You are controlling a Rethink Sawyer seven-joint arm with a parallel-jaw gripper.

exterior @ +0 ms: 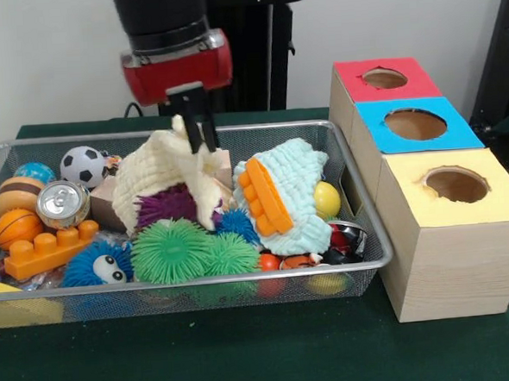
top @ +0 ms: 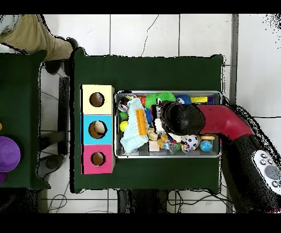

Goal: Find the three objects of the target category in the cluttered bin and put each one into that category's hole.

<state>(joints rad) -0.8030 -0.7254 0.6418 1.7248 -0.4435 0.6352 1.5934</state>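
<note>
Currently, by label
Gripper: the gripper (exterior: 201, 135) is seen low over the wire bin (exterior: 367, 227), its dark fingers drawn close together on a raised peak of the cream knitted cloth (exterior: 163, 180); the fabric appears pinched between them
Cloth: the cream cloth is draped over a purple spiky ball (exterior: 163, 205), and a pale blue cloth (exterior: 297, 202) lies just beside it with an orange building brick (exterior: 264, 196) resting on top
Target things: the category cannot be told, so candidates are only guessed at; a soccer ball (exterior: 83, 165), a basketball (exterior: 16, 227) and a yellow ball (exterior: 326, 199) are scattered in the bin, well apart from each other
Holes: the yellow box (exterior: 459, 197), blue box (exterior: 416, 125) and red box (exterior: 384, 80) stand just beside the bin; from overhead a round thing is seen in the blue box's hole
Risk one: the cloth may slip if only a thin fold is held
Risk two: neighbouring toys may be dragged or flicked over the rim as the cloth is lifted
Risk three: the brick may slide off if the blue cloth is tugged along
</note>
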